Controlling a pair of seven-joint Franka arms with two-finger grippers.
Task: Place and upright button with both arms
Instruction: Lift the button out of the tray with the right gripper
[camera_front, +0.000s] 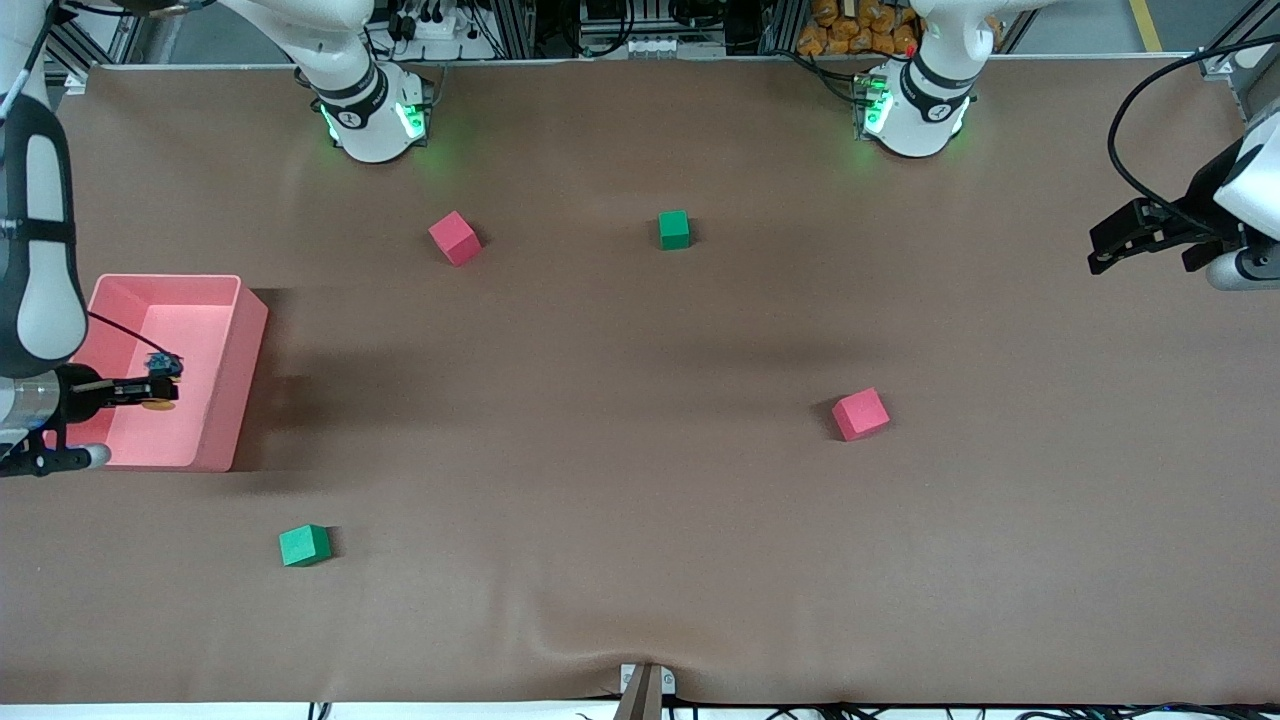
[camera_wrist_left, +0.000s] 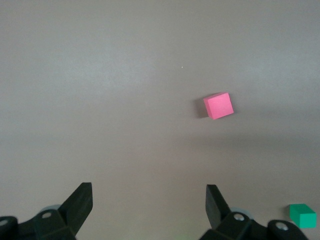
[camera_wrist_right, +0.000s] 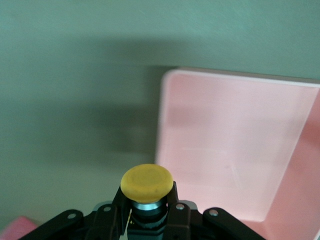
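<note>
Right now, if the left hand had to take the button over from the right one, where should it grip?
Probably the orange cap end of the button, from above: the right hand is clamped on the black body, leaving only the cap free. The left hand waits open.

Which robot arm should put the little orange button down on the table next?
The right. The right gripper is already shut on the button over the pink bin. The left gripper hangs open and empty at the left arm's end of the table.

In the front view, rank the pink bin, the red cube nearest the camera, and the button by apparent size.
1. Pink bin, clearly largest.
2. Red cube.
3. Button, smallest, held in the shut right gripper over the bin; being lifted nearer the camera doesn't change the order.
</note>
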